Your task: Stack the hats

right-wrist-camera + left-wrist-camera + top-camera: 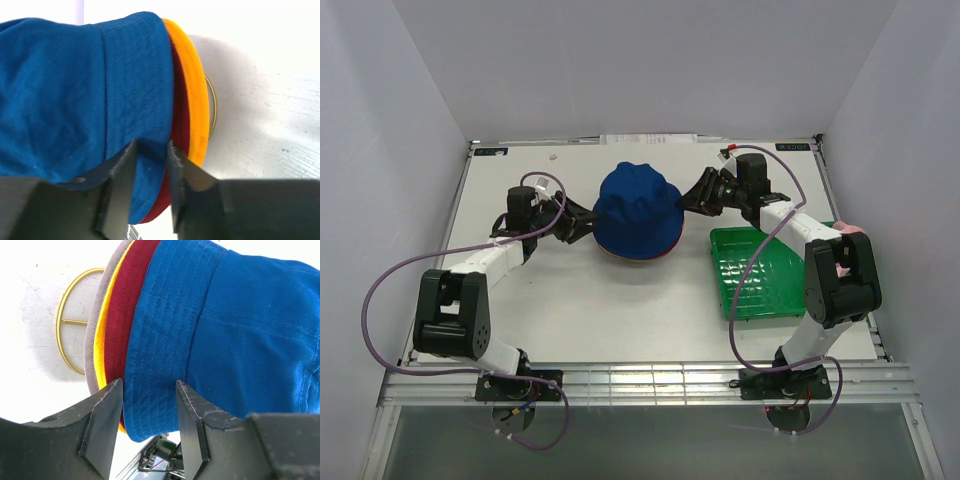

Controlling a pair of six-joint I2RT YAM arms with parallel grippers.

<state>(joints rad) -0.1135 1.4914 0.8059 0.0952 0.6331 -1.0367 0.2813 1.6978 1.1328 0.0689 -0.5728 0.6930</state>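
We found the blue hat (636,205) at frame centre, on top of the other hats (127,315). It looked soft, light and floppy, so we'd pinch the brim (155,350). Left gripper (149,385) jaws were half-wide astride it. Right gripper (152,145) jaws were narrow around it, clamp unclear.

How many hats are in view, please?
4, in one stack mid-table: blue hat on top, then dark red, yellow, grey lowest. A pink scrap by the tray may be another.

White table (620,310) — bearing gold stand (74,321), green tray (760,285).
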